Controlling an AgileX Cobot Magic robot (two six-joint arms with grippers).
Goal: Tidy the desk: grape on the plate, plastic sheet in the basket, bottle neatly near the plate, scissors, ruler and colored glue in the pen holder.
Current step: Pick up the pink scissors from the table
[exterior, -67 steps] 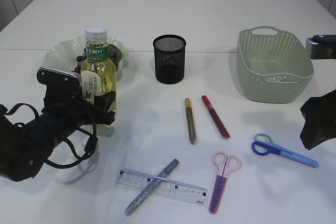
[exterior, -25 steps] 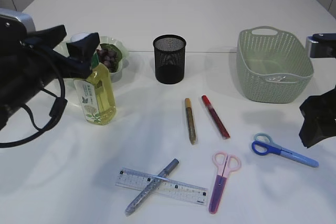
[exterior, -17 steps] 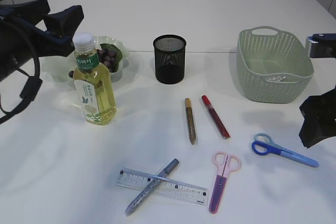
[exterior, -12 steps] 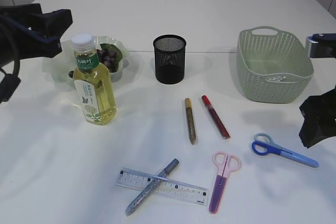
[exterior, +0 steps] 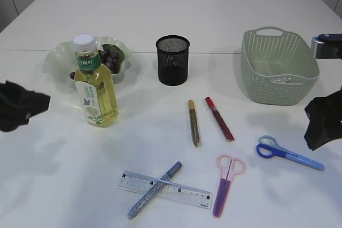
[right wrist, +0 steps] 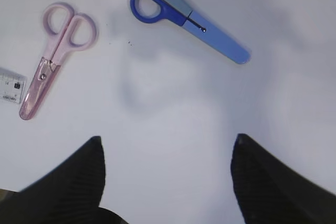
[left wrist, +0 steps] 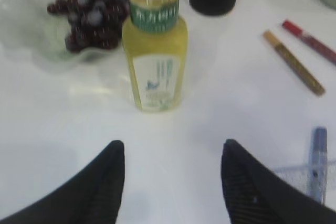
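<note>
The bottle (exterior: 95,84) of yellow liquid stands upright by itself, just in front of the clear plate (exterior: 56,60) that holds the grape bunch (exterior: 109,57). My left gripper (left wrist: 173,142) is open and empty, pulled back short of the bottle (left wrist: 156,61); in the exterior view it sits at the left edge (exterior: 21,108). Gold (exterior: 193,123), red (exterior: 219,118) and silver (exterior: 154,189) glue sticks, the ruler (exterior: 184,191), pink scissors (exterior: 227,182) and blue scissors (exterior: 288,153) lie flat. My right gripper (right wrist: 167,138) hovers open near the blue scissors (right wrist: 189,19). I cannot make out the plastic sheet.
The black mesh pen holder (exterior: 172,60) stands behind the glue sticks. The green basket (exterior: 278,68) sits at the back right. The silver glue stick lies across the ruler. Pink scissors (right wrist: 55,56) lie left of my right gripper.
My left gripper let go of the bottle, rose past its cap, then drew back to the left edge. The bottle stays upright. The right arm has not moved.
</note>
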